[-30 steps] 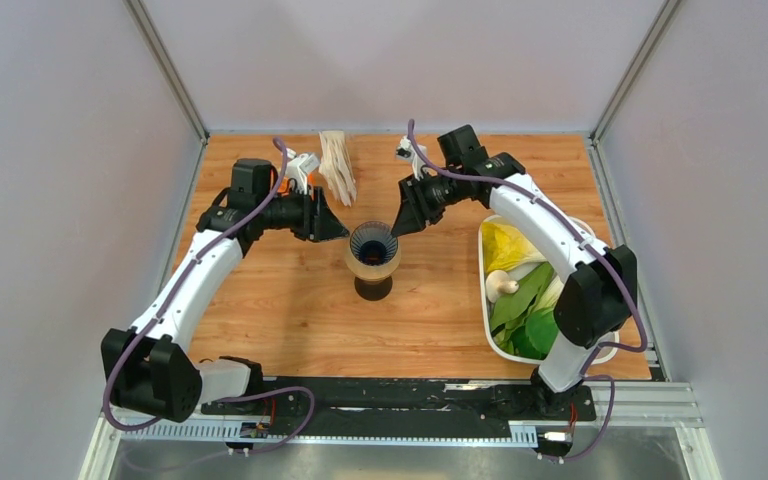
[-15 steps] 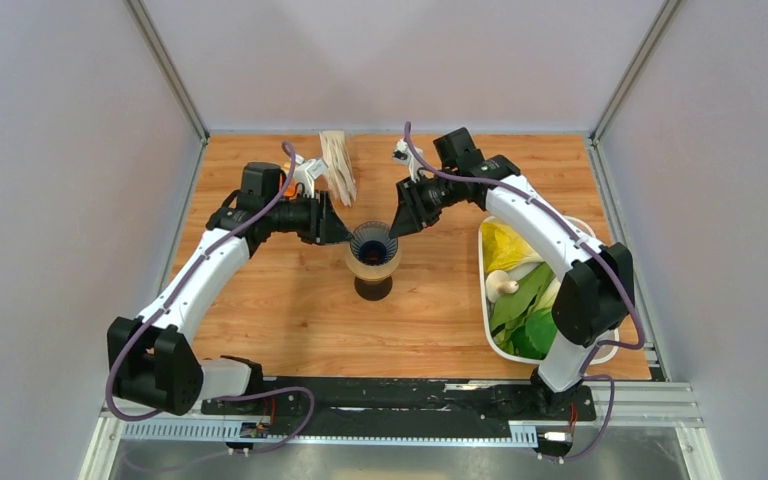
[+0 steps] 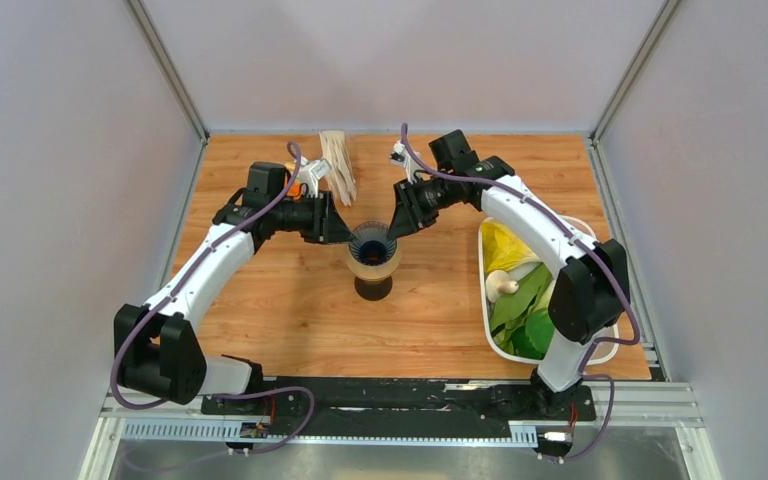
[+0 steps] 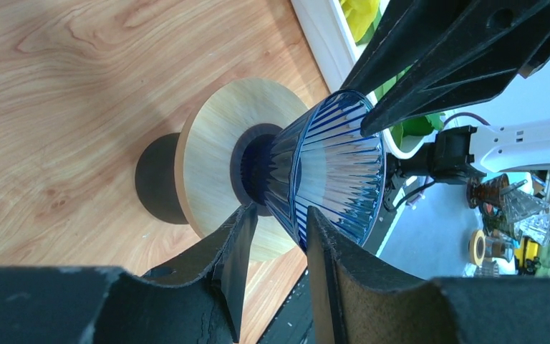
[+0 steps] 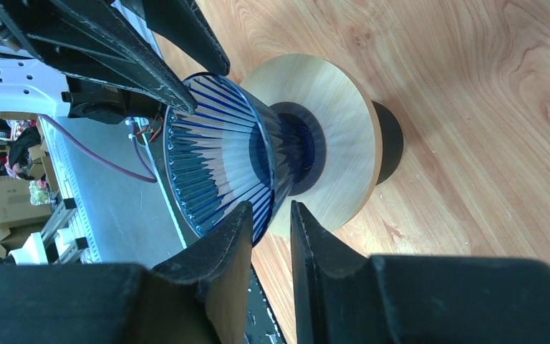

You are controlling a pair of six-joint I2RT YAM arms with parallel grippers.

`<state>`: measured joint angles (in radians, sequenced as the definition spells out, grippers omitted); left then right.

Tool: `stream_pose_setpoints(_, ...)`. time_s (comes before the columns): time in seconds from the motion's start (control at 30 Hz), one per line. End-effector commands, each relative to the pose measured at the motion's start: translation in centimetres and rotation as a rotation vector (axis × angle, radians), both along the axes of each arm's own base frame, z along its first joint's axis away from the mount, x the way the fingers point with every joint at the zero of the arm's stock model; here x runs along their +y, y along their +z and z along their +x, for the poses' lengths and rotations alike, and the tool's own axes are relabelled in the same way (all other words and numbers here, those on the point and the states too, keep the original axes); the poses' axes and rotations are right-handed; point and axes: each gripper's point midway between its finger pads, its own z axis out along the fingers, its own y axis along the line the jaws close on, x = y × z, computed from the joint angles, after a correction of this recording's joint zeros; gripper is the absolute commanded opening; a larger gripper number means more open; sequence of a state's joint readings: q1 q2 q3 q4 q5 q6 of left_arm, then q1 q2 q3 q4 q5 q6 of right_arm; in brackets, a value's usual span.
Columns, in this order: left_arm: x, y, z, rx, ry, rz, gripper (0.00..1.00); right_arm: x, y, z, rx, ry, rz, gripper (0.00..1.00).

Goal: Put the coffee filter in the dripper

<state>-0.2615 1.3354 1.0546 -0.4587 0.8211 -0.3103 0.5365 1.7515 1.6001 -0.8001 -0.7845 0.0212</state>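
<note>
My left gripper (image 4: 283, 244) and right gripper (image 5: 271, 229), narrow and empty, straddle the dark-blue ribbed cone filter (image 3: 372, 243); white stringy enoki bundle (image 3: 338, 165) sits far, untouched.

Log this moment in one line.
dripper: wooden-rimmed, under coffee filter | left gripper: open, astride filter rim | right gripper: open, astride opposite rim | coffee filter: blue ribbed cone, rim between both grippers' fingers

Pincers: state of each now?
Left pincer: open, astride filter rim.
Right pincer: narrowly open, astride filter rim.

Left pincer (image 3: 344, 231) reaching rightward, right pincer (image 3: 397, 224) reaching leftward, tips facing, jaws parted
</note>
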Motion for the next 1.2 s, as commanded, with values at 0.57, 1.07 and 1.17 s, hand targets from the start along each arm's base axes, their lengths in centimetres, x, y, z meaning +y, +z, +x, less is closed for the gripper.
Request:
stream_pose_setpoints(0.57,-0.6,1.0,1.4,0.025,0.017,-0.011,0.31,1.1,-0.8,1.2,0.023,-0.051,-0.020,0.04)
stream_pose_setpoints(1.07,0.2,-0.4,1.3,0.033,0.032,0.057,0.07,2.2,-0.5,0.9,-0.050,-0.036,-0.055,0.00)
stream_pose_setpoints(1.17,0.7,-1.0,1.4,0.037,0.048,0.091,0.01,2.3,-0.6,1.0,-0.067,-0.030,-0.071,0.00)
